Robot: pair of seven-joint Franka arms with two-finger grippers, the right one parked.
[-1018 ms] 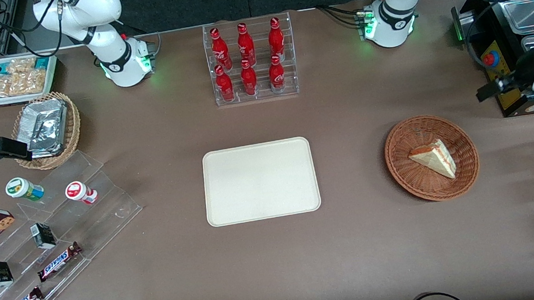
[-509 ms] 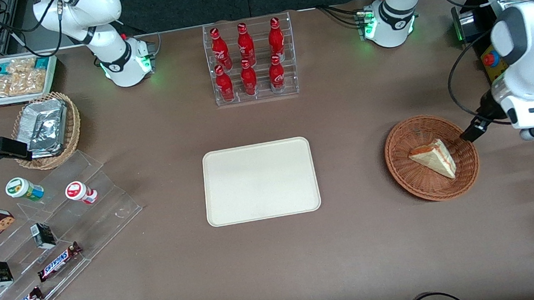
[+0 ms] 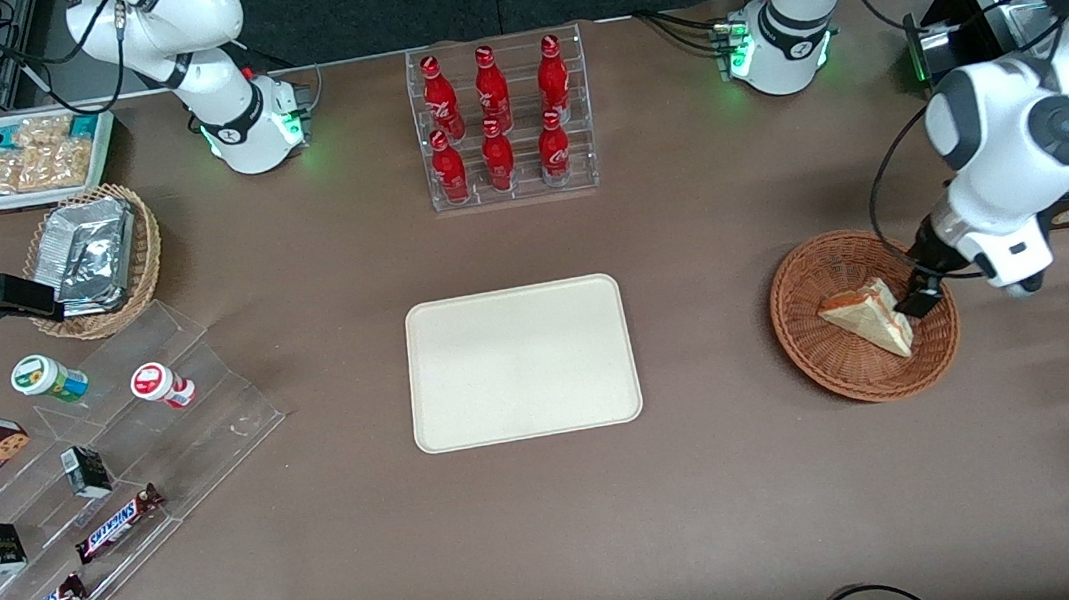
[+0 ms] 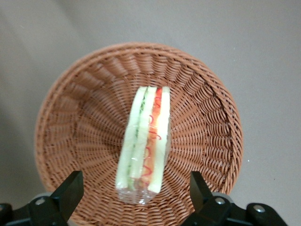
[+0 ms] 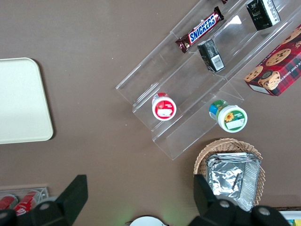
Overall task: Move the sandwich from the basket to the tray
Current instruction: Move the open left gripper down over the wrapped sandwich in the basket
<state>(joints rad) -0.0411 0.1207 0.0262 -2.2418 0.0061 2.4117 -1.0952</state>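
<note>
Brown tabletop (image 3: 698, 322) held the basket (image 4: 75, 108); directly beneath the gripper (image 4: 136, 200), fingers spread wide, lay the sandwich (image 4: 146, 141), untouched; tray (image 3: 521, 362) well apart.

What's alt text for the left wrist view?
A wrapped sandwich stands on edge in a round wicker basket on a brown table; the open gripper hovers above, one finger on each side.

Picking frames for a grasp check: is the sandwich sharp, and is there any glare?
Left wrist view: sandwich sharp, its wrap glinting faintly at one end, basket weave crisp, open gripper over it. Front view: even light, soft shadows under the tray; glare only on foil packets.
</note>
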